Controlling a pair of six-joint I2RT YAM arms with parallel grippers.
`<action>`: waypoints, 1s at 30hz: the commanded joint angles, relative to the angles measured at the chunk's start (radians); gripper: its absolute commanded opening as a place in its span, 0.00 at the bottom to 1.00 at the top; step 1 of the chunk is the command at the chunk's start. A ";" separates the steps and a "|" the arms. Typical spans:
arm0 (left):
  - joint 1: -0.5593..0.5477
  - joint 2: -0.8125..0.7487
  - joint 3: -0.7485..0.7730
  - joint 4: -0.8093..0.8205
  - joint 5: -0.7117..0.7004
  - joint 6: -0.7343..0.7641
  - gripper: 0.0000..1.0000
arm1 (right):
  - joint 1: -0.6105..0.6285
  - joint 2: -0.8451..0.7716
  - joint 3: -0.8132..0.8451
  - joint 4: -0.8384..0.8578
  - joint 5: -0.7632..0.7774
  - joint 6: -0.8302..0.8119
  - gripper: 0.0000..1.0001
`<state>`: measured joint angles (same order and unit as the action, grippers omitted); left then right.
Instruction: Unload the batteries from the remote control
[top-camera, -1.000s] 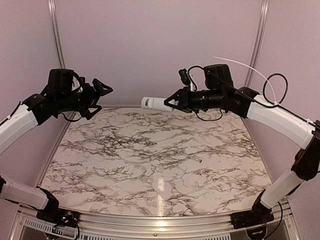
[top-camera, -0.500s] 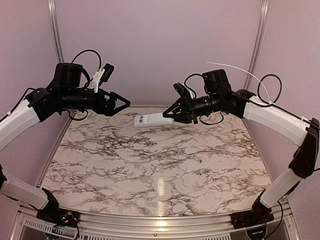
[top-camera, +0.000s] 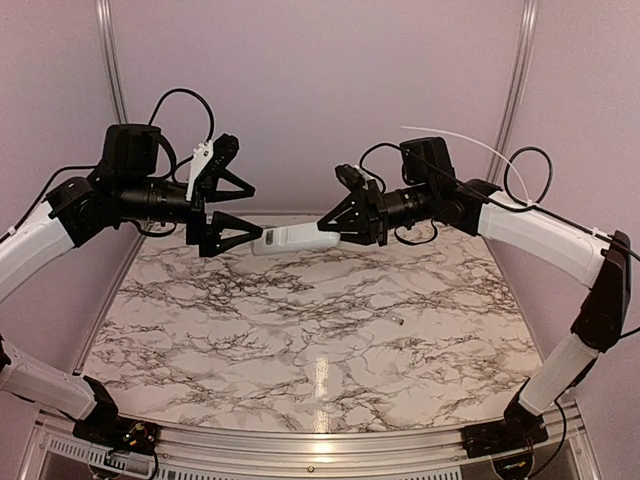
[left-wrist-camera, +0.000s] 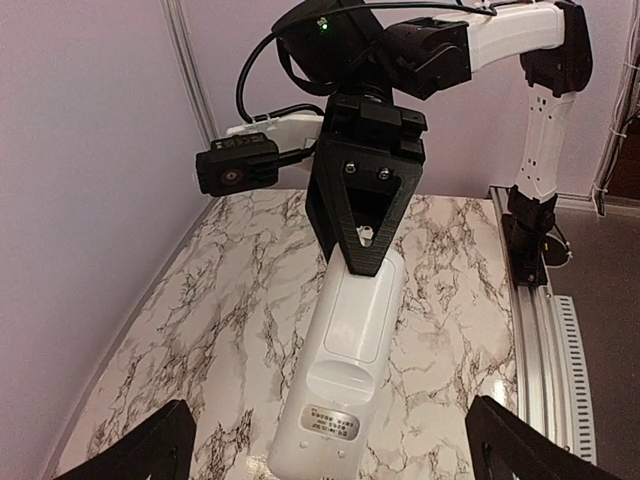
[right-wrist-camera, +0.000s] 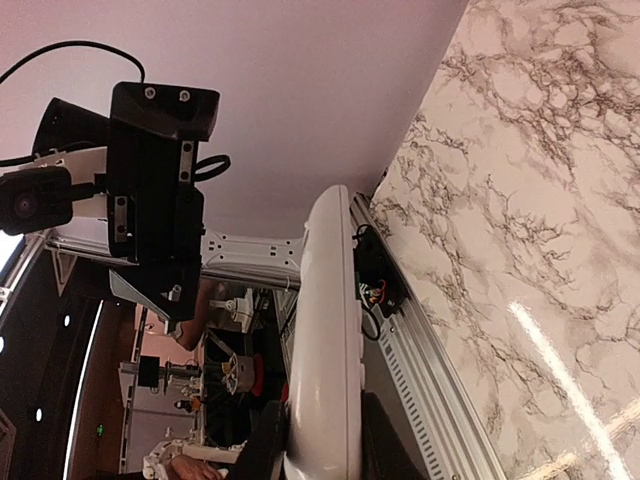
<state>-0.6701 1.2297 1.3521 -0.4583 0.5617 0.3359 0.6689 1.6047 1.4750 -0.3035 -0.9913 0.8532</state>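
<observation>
Top external: right gripper (top-camera: 330, 228) pinches smooth white oblong remote control (top-camera: 290, 238); left gripper (top-camera: 257, 210) spread.

White arm links (top-camera: 545, 238); black joints (top-camera: 128, 155), cables (left-wrist-camera: 241, 88); black right tool (top-camera: 328, 228), silver screws (left-wrist-camera: 350, 168).

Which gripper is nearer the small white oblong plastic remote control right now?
Right. The right gripper is shut on one end of the white oblong plastic remote control; the left gripper is open, straddling the free end with gaps on both sides.
</observation>
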 joint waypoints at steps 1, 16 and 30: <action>-0.032 0.071 0.059 -0.070 0.057 0.139 0.99 | -0.008 0.006 0.045 0.037 -0.059 0.013 0.00; -0.097 0.178 0.089 -0.038 0.095 0.190 0.95 | -0.005 -0.024 0.011 0.163 -0.152 0.061 0.00; -0.142 0.178 0.065 0.081 0.082 0.145 0.70 | -0.003 -0.026 -0.046 0.364 -0.202 0.172 0.00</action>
<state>-0.7849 1.4059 1.4128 -0.4191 0.6373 0.4751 0.6659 1.5986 1.4277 -0.0341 -1.1645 0.9951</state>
